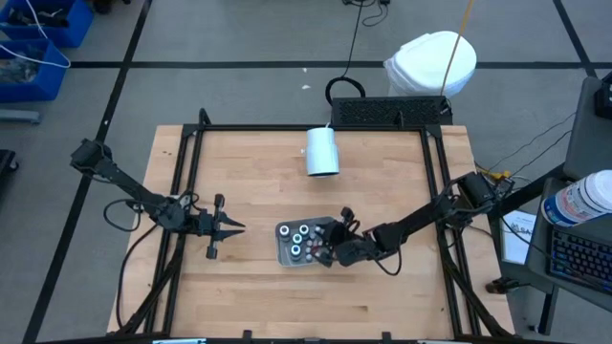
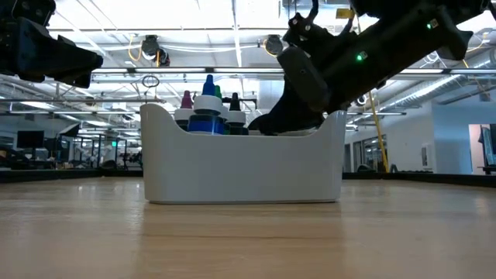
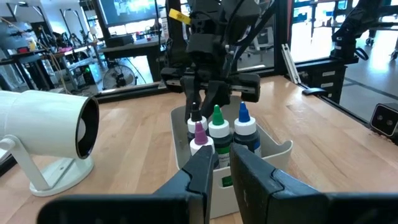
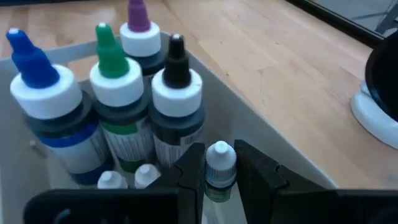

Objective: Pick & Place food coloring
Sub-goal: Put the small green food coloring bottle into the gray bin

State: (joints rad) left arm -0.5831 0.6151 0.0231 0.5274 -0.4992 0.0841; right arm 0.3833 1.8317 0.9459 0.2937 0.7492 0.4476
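A small white-capped bottle (image 4: 219,163) is sitting pinched between the right gripper's (image 4: 219,168) fingers, just inside the white tray (image 1: 283,250) at mid-table. Four taller bottles (image 4: 112,93), tipped blue, green, purple and black, are standing beside it. The left gripper (image 1: 232,227), jaws nearly closed on nothing, is hovering left of the tray. A white lamp (image 1: 322,151) is standing behind.

1. Both arms are dark, slim and jointed, with black cables trailing from them.
2. The right gripper (image 4: 214,171) has matte black, flat fingers (image 4: 189,171).
3. A small green light glows on the right arm's black housing.
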